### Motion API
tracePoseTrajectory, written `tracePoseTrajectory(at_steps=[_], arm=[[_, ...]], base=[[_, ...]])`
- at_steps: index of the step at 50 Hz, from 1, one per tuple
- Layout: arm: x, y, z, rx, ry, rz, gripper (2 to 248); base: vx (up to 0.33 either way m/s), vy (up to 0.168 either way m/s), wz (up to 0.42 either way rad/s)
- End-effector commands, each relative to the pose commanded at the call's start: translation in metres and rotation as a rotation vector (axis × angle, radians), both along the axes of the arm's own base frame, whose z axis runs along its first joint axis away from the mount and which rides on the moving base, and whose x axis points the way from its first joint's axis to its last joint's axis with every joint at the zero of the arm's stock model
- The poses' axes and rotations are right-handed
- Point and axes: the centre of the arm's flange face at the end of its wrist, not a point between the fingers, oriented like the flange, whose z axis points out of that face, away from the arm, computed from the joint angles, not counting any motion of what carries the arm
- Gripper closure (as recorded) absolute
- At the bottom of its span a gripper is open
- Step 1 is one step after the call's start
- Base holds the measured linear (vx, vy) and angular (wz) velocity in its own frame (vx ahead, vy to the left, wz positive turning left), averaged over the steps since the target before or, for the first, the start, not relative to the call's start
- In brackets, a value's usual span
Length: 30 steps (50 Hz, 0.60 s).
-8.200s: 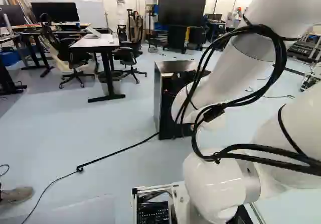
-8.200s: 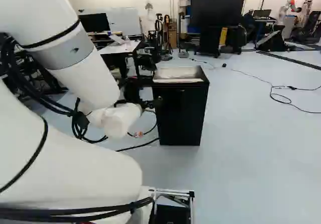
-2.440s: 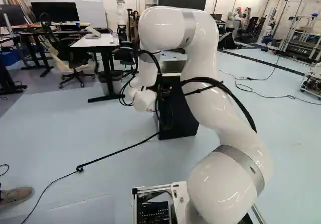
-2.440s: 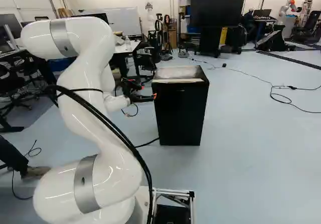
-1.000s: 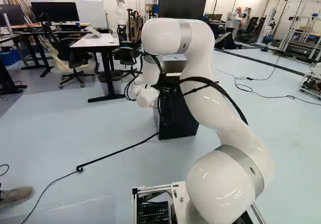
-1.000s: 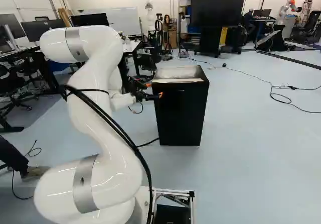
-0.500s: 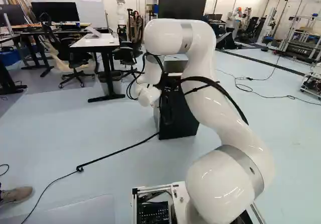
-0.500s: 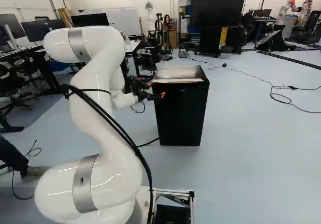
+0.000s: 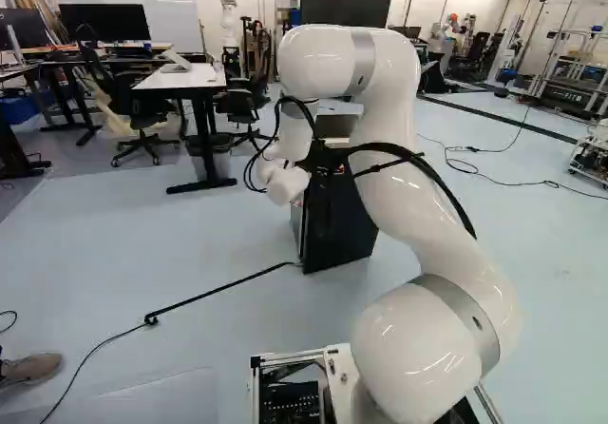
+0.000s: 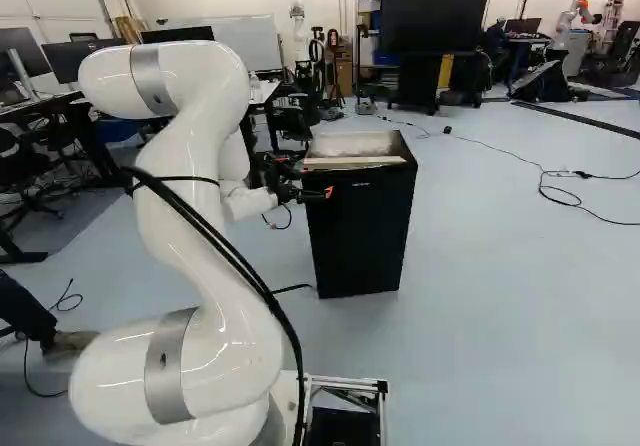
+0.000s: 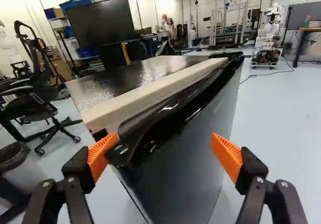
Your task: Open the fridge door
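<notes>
With 12 o'clock dead ahead of the base, the white arm rises from its foot joint and reaches up and over toward the fridge, which sits close to 12 on the floor. The claw is open, no grip: the door's near top corner is between the orange pads, one right up by that corner, the other well off the front. The fridge door looks slightly ajar, with a narrow dark gap behind its top edge. A black cable runs in from around 10 to the fridge's foot. Farther back, toward 11, there's a bin beside a white-topped desk. Big dark screen past the fridge around 12, and another robot way back near 1.
</notes>
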Motion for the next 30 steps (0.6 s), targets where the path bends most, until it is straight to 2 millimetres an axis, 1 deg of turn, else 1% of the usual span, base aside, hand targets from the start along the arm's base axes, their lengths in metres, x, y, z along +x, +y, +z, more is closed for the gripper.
tracePoseTrajectory(at_steps=[30], arm=[[-0.065,-0.007,0.008,-0.022,0.071,0.012,3]], base=[[0.0,0.0,0.0]])
